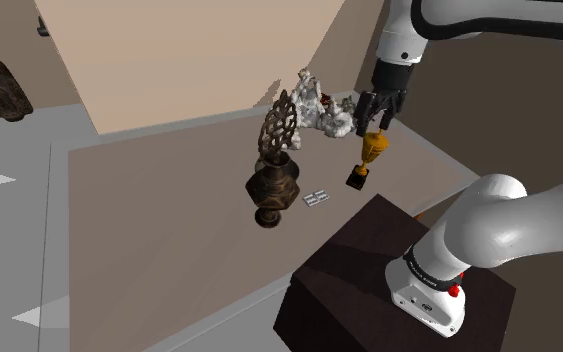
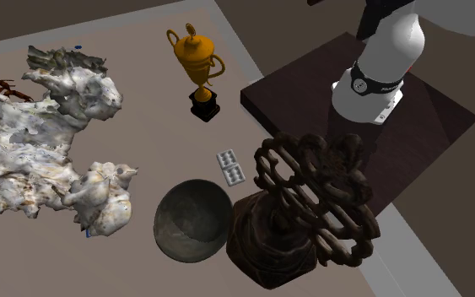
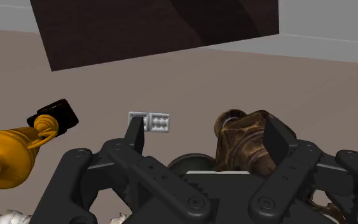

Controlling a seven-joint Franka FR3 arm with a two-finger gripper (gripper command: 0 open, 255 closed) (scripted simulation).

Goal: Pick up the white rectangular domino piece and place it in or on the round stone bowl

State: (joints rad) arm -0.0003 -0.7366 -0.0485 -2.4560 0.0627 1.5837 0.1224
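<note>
My claw is open. In the wrist view its two black fingers stand well apart with nothing between them. In the shoulder view it hangs over the counter, right above the gold trophy.

The domino lies flat on the counter, pips up, between the trophy's black base and the dark urn. In the wrist view it sits on the counter past one fingertip, apart from it, with the trophy to one side and the urn to the other.

In the second exterior view the domino is near the rim of the bowl but not in it. The bowl is round and dark grey, and sits between the pale rock and the urn. I cannot tell whether bowl and urn touch. The trophy stands upright beyond the domino, near my dark stand.
</note>
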